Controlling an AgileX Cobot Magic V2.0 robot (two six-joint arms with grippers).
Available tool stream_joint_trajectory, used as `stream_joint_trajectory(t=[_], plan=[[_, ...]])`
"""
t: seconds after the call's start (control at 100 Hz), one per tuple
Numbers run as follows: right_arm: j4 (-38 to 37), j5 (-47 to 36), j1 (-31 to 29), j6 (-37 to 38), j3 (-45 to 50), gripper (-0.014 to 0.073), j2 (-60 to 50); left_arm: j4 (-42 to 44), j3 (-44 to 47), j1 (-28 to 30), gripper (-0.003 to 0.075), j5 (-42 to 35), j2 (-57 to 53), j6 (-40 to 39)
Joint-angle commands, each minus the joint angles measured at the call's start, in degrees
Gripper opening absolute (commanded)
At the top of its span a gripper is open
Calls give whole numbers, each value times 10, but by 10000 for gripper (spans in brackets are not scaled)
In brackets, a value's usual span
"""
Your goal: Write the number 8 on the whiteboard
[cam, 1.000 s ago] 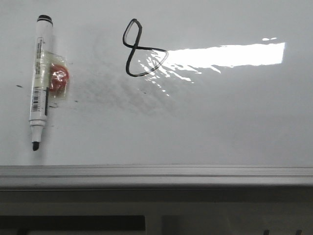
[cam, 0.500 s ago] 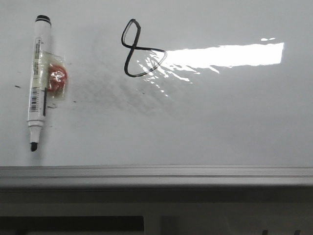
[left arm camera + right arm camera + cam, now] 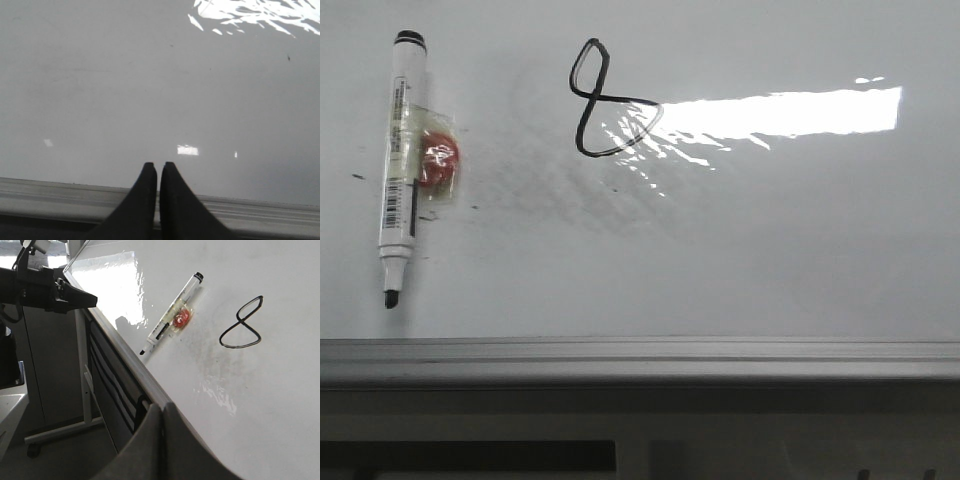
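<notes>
- The number 8 [image 3: 608, 100] stood drawn on the whiteboard [image 3: 770, 250]
- A marker [image 3: 398, 165] lay uncapped at left
- Left end effector [image 3: 158, 167] and right end effector [image 3: 162, 407] were pinched together, empty

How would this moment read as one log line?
black hand-drawn number 8 finished | glossy whiteboard | uncapped white marker lying free | left end effector shut | right end effector shut

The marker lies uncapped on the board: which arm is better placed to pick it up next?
Probably the left. The marker lies at the board's left side, the left arm's side. Both grippers, left and right, are shut and empty, back at the whiteboard edge.
</notes>
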Motion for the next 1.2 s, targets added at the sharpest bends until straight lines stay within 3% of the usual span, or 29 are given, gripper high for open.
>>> stream_joint_trajectory(t=[0.0, 0.45, 0.58, 0.82, 1.02, 1.19], plan=[[-6, -43, 1, -3, -15, -63, 1, -8, 22, 1, -20, -21, -15, -5], [-4, -43, -1, -3, -15, -63, 1, -8, 22, 1, -20, -21, -15, -5], [112, -47, -26, -4, -15, -63, 1, -8, 22, 1, -20, -21, -15, -5], [114, -86, -176, -4, -11, -63, -1, -8, 22, 1, -20, -21, -15, -5], [113, -206, -346, -4, 56, -63, -36, -8, 22, 1, -20, -21, -15, -5], [113, -205, -457, 1, 117, -63, -102, -8, 22, 1, -20, -21, -15, -5]])
